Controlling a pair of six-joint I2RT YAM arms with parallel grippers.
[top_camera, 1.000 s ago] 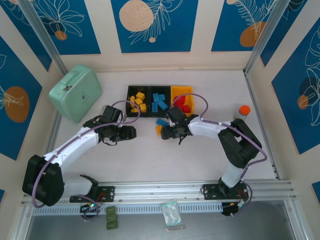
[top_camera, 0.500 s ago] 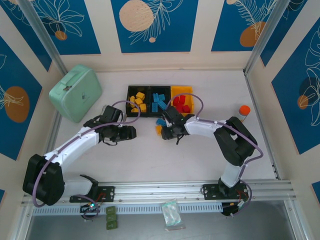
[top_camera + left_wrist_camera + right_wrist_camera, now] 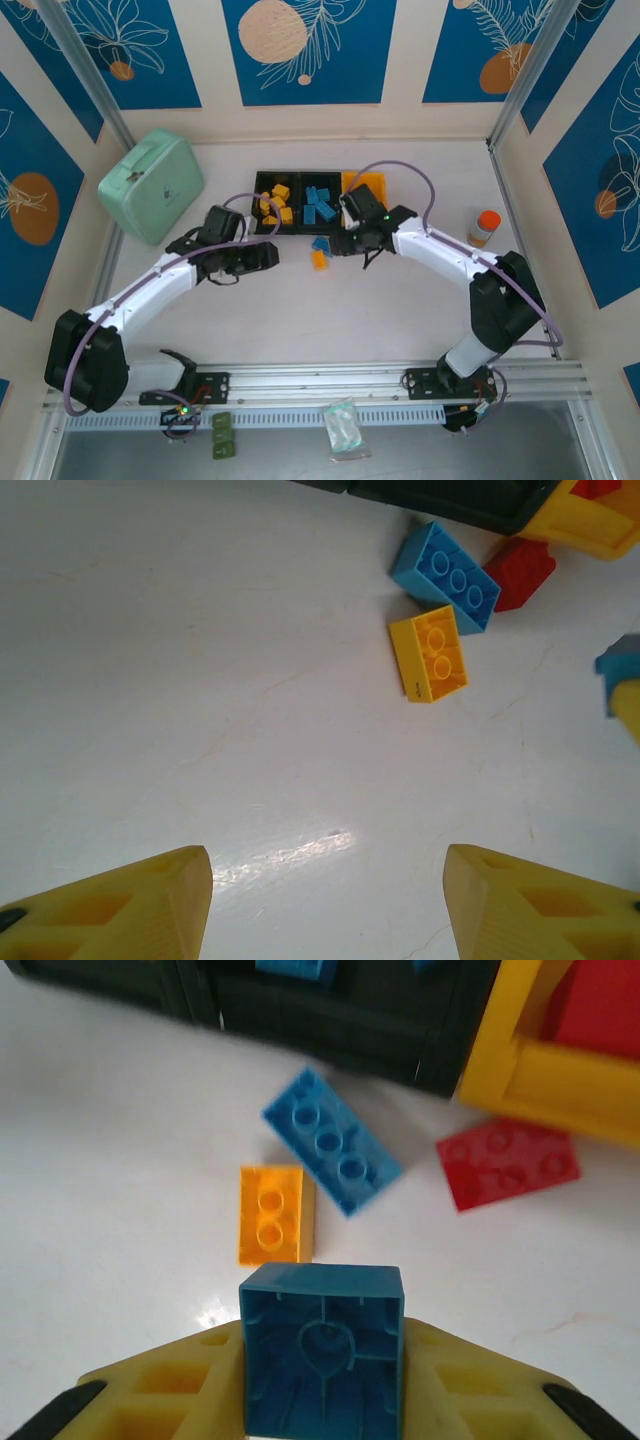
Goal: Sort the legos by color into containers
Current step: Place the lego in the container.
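Observation:
My right gripper [image 3: 322, 1365] is shut on a square blue lego [image 3: 322, 1345], held off the table with its hollow underside showing. Below it lie a long blue lego [image 3: 332, 1140], an orange lego [image 3: 272, 1214] and a red lego [image 3: 508, 1163], just in front of the containers. From above, the right gripper [image 3: 348, 240] hangs near the yellow container [image 3: 372, 181]. The middle black container [image 3: 318, 185] holds blue legos and the left black one [image 3: 262, 182] holds yellow legos. My left gripper [image 3: 325, 905] is open over bare table, left of the loose legos [image 3: 430, 652].
A mint-green case [image 3: 152, 186] sits at the back left. An orange-capped bottle [image 3: 484, 226] stands at the right by the metal frame. A small plastic bag [image 3: 342, 428] lies in front of the rail.
The right gripper has shut on the square blue lego and lifted it up and back toward the containers. The left arm has edged slightly to the right.

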